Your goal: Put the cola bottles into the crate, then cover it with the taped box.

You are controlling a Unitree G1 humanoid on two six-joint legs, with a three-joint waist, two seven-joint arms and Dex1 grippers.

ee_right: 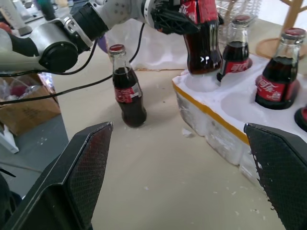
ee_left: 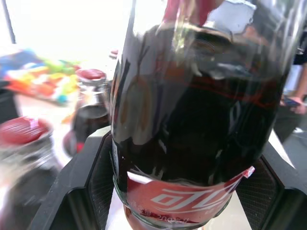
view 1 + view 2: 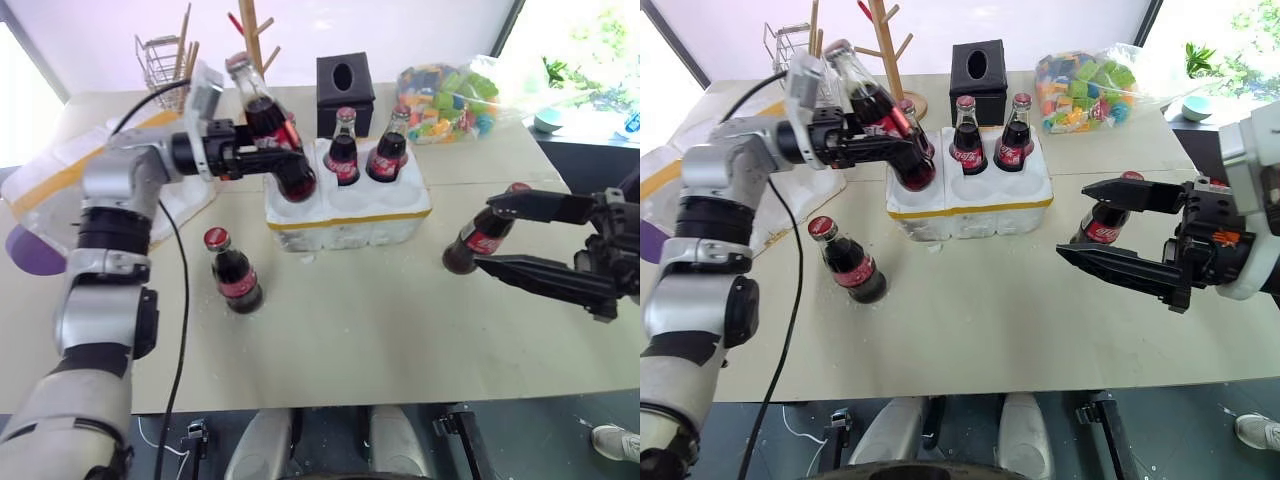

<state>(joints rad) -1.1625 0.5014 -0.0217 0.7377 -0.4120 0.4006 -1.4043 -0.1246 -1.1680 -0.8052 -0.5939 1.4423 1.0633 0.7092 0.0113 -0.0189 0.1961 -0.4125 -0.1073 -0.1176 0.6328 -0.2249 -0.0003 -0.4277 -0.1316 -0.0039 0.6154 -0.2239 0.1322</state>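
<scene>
1. You are mid-loading: the left pincer (image 3: 902, 150) holds a cola bottle (image 3: 880, 112) over the near-left corner of the crate (image 3: 970, 205), its base right at a hole.
2. That pincer is clamped on the bottle's lower body, and the bottle leans, its cap tipped away from the crate.
3. Your next move, as I judge it: straighten the bottle, sink it into the hole directly under the fingertips, then let go.
4. Beyond the pincer, three bottles already stand in the crate's far row; one more stands on the table (image 3: 970, 320) below the left forearm.
5. Your right pincer (image 3: 1100, 225) gapes wide and empty; a bottle (image 3: 1108, 222) stands just beyond its fingers, not visibly touched.
6. The taped box (image 3: 60, 175) lies behind the left arm, waiting.
</scene>
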